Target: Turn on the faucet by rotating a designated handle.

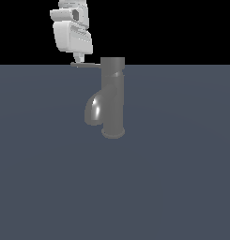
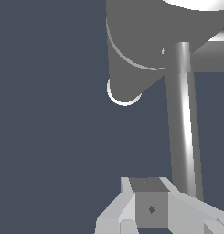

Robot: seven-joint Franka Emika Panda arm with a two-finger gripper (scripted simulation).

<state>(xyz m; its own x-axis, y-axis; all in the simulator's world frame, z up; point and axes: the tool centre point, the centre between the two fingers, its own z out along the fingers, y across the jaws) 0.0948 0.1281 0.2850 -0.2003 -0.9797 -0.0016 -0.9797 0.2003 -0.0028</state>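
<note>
The faucet (image 1: 113, 101) is a dull grey upright cylinder on a flared base, with a shiny curved spout (image 1: 93, 110) on the exterior view's left. The handle (image 1: 86, 65), a thin grey rod, juts level from the top cap toward that same side. My white gripper (image 1: 78, 58) hangs right above the rod's free end, its tip at or just over it. In the wrist view the handle (image 2: 183, 119) runs past the side of my gripper (image 2: 147, 201), not between the fingers, which look pressed together. Part of the spout and the faucet's body (image 2: 145, 32) show beyond.
A flat dark blue-grey floor (image 1: 172, 178) spreads around the faucet. Above the floor's far edge the background is black.
</note>
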